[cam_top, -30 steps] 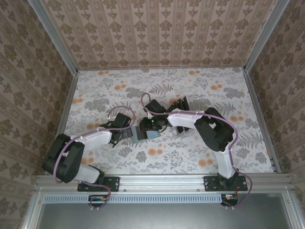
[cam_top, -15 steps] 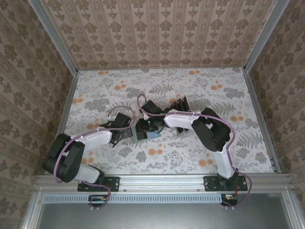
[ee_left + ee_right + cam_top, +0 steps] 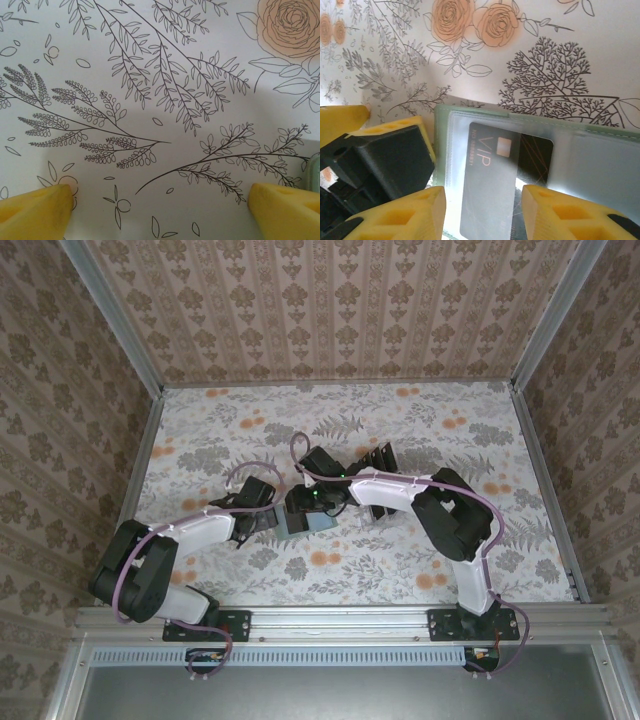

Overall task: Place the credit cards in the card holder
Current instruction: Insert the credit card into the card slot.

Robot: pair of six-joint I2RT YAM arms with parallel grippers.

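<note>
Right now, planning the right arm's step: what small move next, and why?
Probably nudge the glossy black rectangular card deeper into the flat grey-green card holder: it lies only partly under the clear pocket, its near end sticking out, flanked by the open right gripper.

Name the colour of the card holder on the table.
The card holder is pale grey-green; the right wrist view shows it best.
</note>
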